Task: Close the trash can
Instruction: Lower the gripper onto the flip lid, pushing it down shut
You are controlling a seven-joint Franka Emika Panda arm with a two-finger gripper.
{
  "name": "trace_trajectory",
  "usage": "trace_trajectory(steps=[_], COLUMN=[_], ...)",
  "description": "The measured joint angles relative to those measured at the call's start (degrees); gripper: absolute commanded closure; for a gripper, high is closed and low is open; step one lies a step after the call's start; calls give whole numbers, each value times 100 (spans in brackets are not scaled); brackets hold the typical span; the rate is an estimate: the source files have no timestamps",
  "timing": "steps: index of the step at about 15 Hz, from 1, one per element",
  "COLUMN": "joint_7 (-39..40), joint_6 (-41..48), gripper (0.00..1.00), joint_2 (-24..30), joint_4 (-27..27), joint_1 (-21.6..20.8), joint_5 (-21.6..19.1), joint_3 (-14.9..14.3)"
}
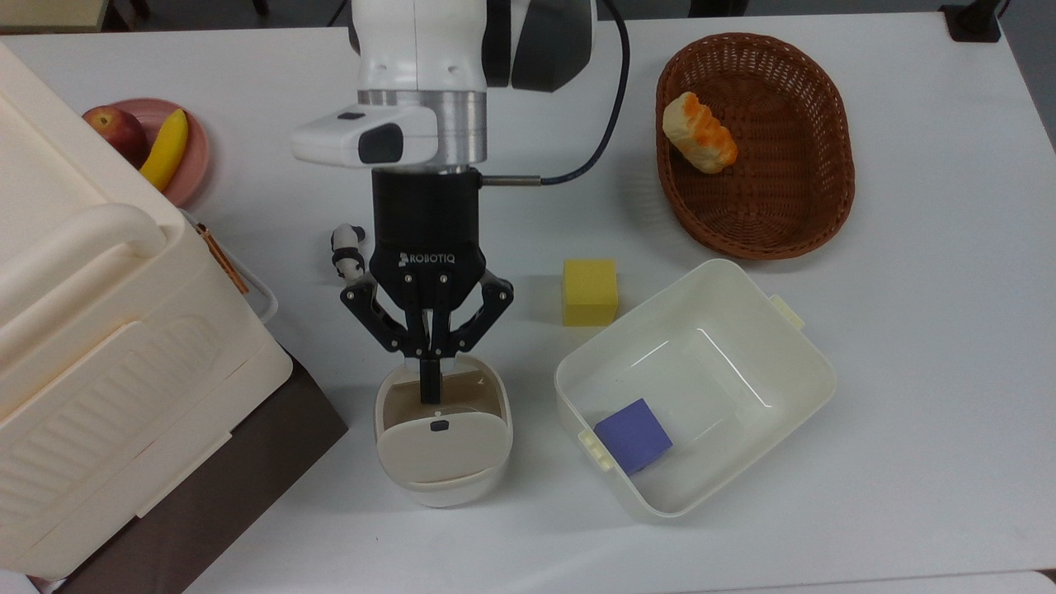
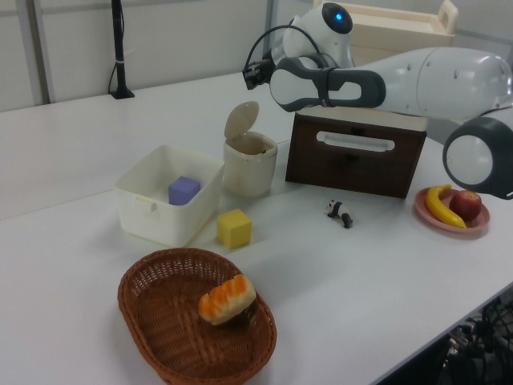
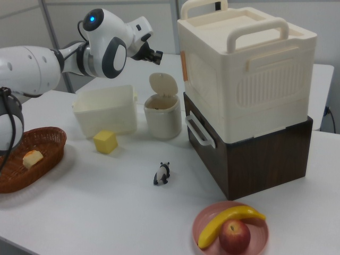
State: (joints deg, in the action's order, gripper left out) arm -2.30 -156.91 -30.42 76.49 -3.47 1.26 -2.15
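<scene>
Here, the arm is reaching down the top view from its upper edge, wrist pointing toward the lower edge; the claw point(image 1: 430, 388) is hanging over the open mouth of the trash can point(image 1: 443, 429), its fingers pressed together into one narrow tip, clenched on nothing; in the left view the claw point(image 2: 251, 76) is hovering above and behind the raised lid point(image 2: 240, 120), apart from it.

Going left to right across the top view, one big cream ribbed box point(image 1: 99, 346) is sitting on one dark brown box point(image 1: 247, 462); one pink plate point(image 1: 194, 157) is carrying one apple point(image 1: 115, 132) and one banana point(image 1: 167, 148); one small panda figure point(image 1: 346, 252) is lying on the white counter point(image 1: 907, 371) just beside the claw's black body; the one trash can is standing in the lower middle, lid tipped up; one yellow cube point(image 1: 590, 292) is resting near one lidless white tub point(image 1: 792, 363), which is holding one purple cube point(image 1: 634, 435); one brown wicker basket point(image 1: 792, 206) is holding one bread roll point(image 1: 699, 132).
</scene>
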Motion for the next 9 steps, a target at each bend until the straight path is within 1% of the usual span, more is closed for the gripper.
trace_trajectory(steps=[4,9], joint_7=[0,0], joint_6=[-1,-1], gripper=[100,100], joint_2=[-315,-547], joint_4=[-271,-384], joint_1=[2,3], joint_5=[0,0], joint_3=[0,0])
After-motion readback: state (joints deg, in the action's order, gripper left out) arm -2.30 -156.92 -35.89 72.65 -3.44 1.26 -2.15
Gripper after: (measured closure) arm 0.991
